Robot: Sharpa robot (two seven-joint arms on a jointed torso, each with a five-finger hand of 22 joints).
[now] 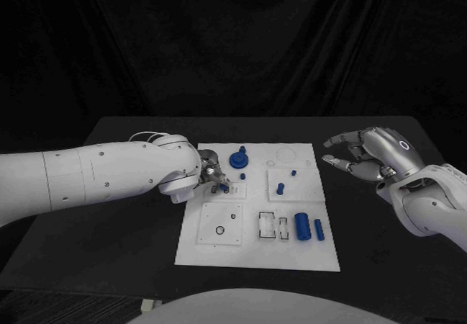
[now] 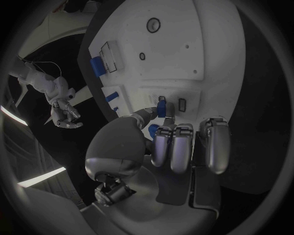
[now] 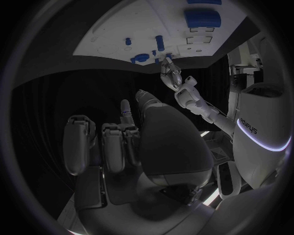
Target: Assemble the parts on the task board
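Note:
The white task board [image 1: 292, 258] lies in the middle of the black table. My left hand [image 1: 208, 177] is over the board's left part and pinches a small blue part [image 1: 224, 185] at its fingertips. In the left wrist view the thumb and fingers [image 2: 183, 144] close around that blue part [image 2: 161, 108], just above a small slot [image 2: 182, 104]. My right hand [image 1: 367, 156] hovers over the table off the board's right far corner, fingers apart and holding nothing. A blue round part with a peg [image 1: 239, 159] stands near the board's far edge.
Two blue cylinders [image 1: 303, 226] [image 1: 320, 229] lie side by side on the board's right near part, beside rectangular slots [image 1: 266, 225]. Short blue pegs [image 1: 281, 187] [image 1: 244, 176] stand mid-board. A square plate with a round hole [image 1: 220, 230] sits near left.

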